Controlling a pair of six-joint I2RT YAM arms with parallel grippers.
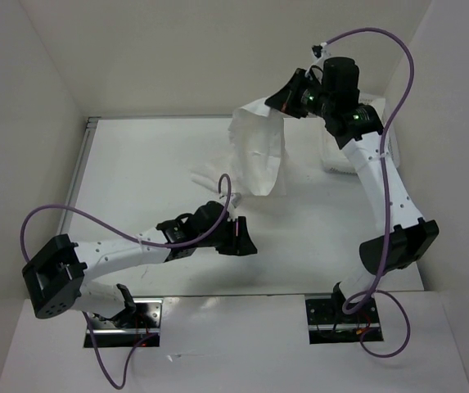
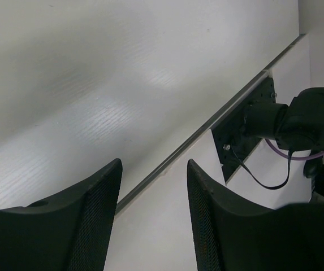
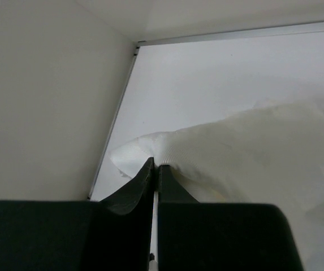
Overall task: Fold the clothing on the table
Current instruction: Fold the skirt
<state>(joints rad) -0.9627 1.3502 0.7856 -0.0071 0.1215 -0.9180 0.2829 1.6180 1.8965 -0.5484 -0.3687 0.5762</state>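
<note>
One purple cable (image 1: 229,190) loops just beside the clothing's (image 1: 260,155) near edge.

The white table (image 1: 148,164) is flat and smooth, with a thin metal strip along its left and far edges. The white clothing (image 1: 260,155) hangs from the right tool (image 1: 281,100). Only its lower end rests on the table, spreading in a rumpled flap on the surface just beyond the tips of the left tool (image 1: 241,237). Below and to the right of the right tool, a white container (image 1: 332,164) stands at the table's right side, mostly hidden by the arm.
</note>
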